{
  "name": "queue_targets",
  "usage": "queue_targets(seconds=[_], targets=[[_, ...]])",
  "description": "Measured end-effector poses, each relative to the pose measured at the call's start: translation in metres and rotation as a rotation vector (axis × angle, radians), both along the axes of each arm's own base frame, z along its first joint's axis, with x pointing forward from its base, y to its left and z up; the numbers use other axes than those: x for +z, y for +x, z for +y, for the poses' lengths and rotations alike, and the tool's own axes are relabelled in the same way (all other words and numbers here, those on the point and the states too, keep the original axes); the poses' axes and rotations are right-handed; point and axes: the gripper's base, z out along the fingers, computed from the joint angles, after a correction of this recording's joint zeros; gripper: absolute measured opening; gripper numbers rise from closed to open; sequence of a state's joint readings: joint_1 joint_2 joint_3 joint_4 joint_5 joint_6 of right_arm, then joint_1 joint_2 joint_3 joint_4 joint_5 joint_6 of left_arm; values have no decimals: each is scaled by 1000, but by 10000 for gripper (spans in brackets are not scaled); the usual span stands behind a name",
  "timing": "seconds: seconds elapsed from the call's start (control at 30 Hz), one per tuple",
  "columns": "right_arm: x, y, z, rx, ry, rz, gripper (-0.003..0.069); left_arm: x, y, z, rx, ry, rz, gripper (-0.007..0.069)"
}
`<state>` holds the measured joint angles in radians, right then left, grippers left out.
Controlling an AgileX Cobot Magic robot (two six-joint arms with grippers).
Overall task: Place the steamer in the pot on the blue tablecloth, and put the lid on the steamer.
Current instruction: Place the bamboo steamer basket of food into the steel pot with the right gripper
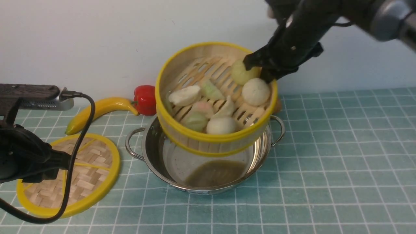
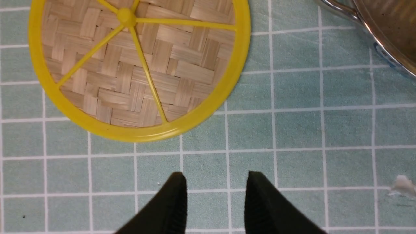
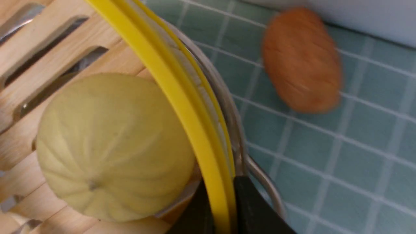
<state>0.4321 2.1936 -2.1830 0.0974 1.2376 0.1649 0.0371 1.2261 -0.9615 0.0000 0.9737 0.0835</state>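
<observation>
Left gripper [image 2: 214, 201] hangs half-open, empty, near the lid [image 1: 94, 162], eight o'clock of the pot [image 1: 175, 162]. Right gripper [image 1: 256, 70] pinches the steamer [image 1: 211, 73], tilted above it, at two o'clock; probably light, stiff, buns [image 1: 256, 91] may roll.

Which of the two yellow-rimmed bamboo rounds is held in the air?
The steamer, the slatted basket, tilted over the pot, its rim pinched by the right gripper. The woven lid lies flat.

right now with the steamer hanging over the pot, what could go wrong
The steamer is tilted toward the camera, so the buns piled at its low side could roll out. The right tool pinches only one spot on the rim, so it may slip or land crooked on the pot.
</observation>
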Motion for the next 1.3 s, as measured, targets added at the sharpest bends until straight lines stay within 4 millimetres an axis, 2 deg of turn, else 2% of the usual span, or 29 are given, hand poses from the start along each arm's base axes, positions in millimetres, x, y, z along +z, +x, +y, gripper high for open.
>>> queue_targets(seconds=[0.1, 0.3, 0.73, 1.1, 1.17, 1.3], targets=[[-31, 12, 23, 21, -19, 24, 62, 0, 0, 0, 0, 0, 0, 243], [-68, 22, 31, 13, -41, 81, 62, 0, 0, 0, -3, 1, 0, 243], [-99, 28, 31, 3, -95, 124, 62, 0, 0, 0, -5, 2, 1, 243], [-101, 28, 31, 11, -106, 125, 65, 0, 0, 0, -5, 2, 1, 243], [-101, 28, 31, 11, -100, 128, 81, 0, 0, 0, -5, 2, -4, 243], [-98, 28, 33, 10, -75, 119, 190, 2, 5, 2, -10, 26, -59, 243]])
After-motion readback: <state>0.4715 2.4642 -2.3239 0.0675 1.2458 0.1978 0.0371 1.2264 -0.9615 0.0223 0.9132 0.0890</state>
